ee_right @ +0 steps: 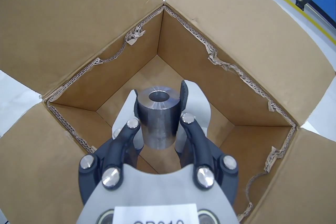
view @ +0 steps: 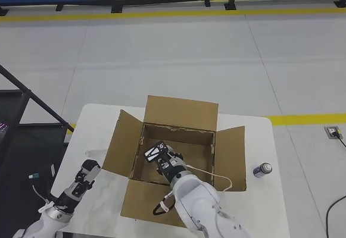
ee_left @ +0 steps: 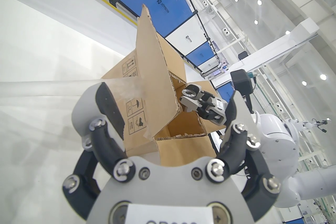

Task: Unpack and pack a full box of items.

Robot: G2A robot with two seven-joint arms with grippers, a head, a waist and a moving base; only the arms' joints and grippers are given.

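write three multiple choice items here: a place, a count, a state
1. Where does the right gripper hold its grey bored metal cylinder?
A over bare table
B over the open brown cardboard box
C over the floor
2. How many box flaps fold outward?
A two
B three
C four
3. The left gripper is:
A open, empty
B shut on a flap
C shut on a cylinder
1 B, the right wrist view shows it clamped above the box floor; 2 C, one per side in the top view; 3 A, jaws apart, holding nothing.
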